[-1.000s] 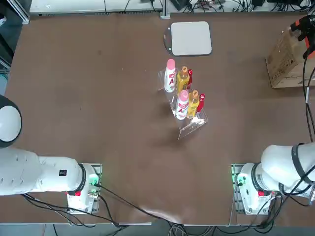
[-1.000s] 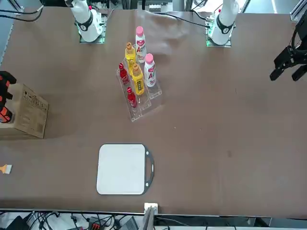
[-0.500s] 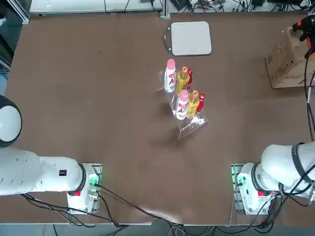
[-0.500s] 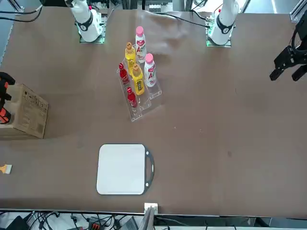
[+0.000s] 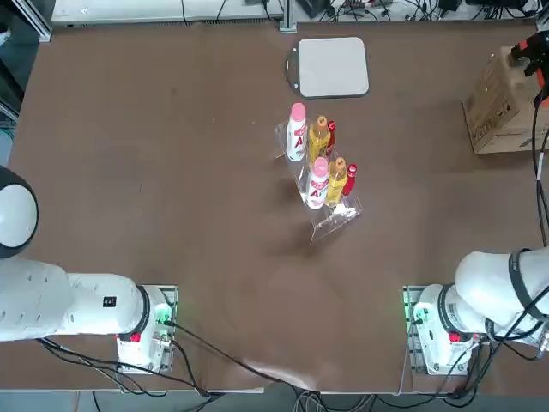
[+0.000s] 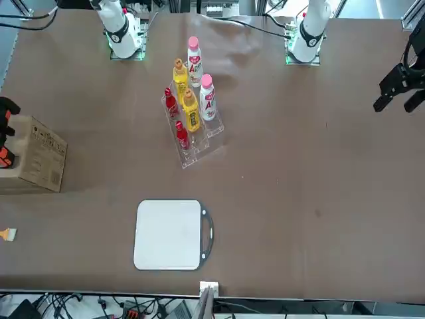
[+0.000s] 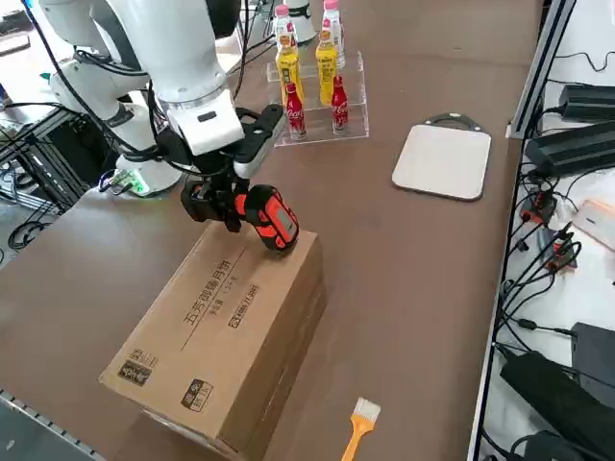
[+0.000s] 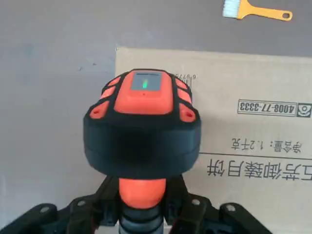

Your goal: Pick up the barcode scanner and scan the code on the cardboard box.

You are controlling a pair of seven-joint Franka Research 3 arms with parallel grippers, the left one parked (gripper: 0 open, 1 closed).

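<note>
pincer (image 7: 223,204): pinching the scanner (image 7: 264,217) by its handle
scanner axis: head points down at the box (image 7: 231,336) top, near one end
code: printed marks lie further along the box top

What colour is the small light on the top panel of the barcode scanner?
Green, on the barcode scanner held in the right claw; the right wrist view shows it best.

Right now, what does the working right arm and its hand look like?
The right arm has glossy white rounded shells with black joint bands and a small black label. Black cables run along it. Its hand is black with angular fingers, and the base shows green and red lights.
</note>
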